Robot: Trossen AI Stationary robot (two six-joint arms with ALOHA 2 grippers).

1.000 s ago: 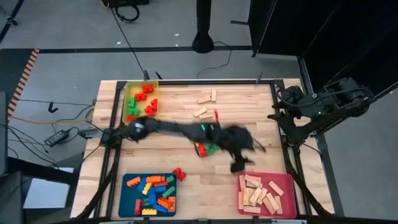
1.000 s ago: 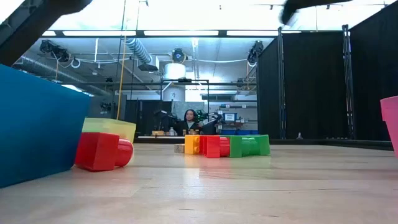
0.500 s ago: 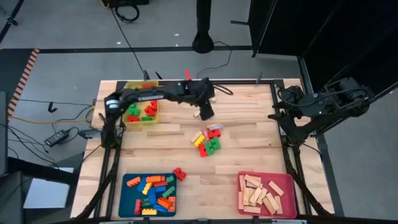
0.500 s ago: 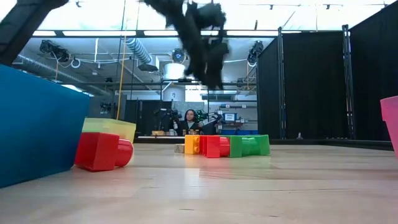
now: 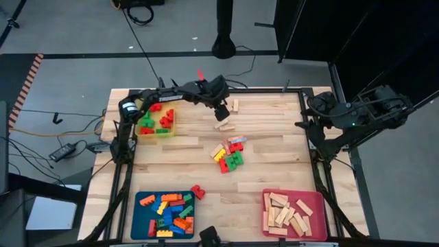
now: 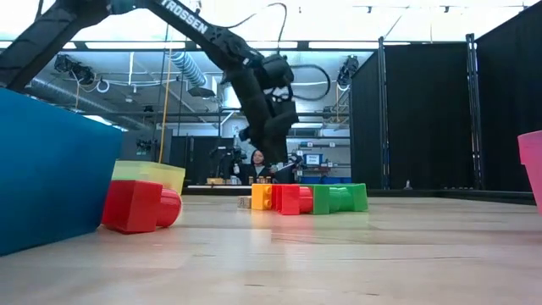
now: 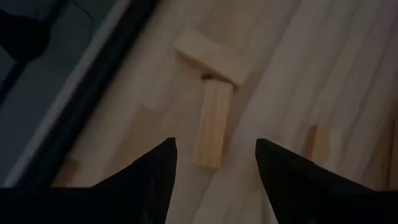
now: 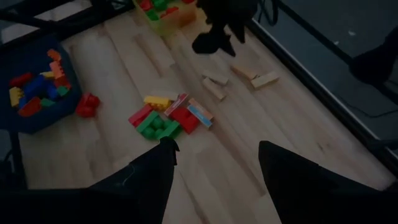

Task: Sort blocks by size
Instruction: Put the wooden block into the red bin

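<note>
Left hand (image 5: 221, 114), fingers (image 7: 155, 171) spread wide and holding nothing, hangs over the far middle of the counter (image 5: 274, 147), directly above a pale wooden bar (image 7: 212, 122); a second wooden bar (image 7: 208, 56) lies just beyond, touching its end. Near the counter's centre sits a cluster of studded bricks (image 5: 229, 155) in red, green and yellow. Yellow tray (image 5: 156, 116) holds red and green bricks; blue tray (image 5: 164, 213) holds mixed bricks; pink tray (image 5: 293, 214) holds wooden bars. Right hand (image 8: 214, 162) waits, fingers apart and empty, raised at the counter's right edge.
</note>
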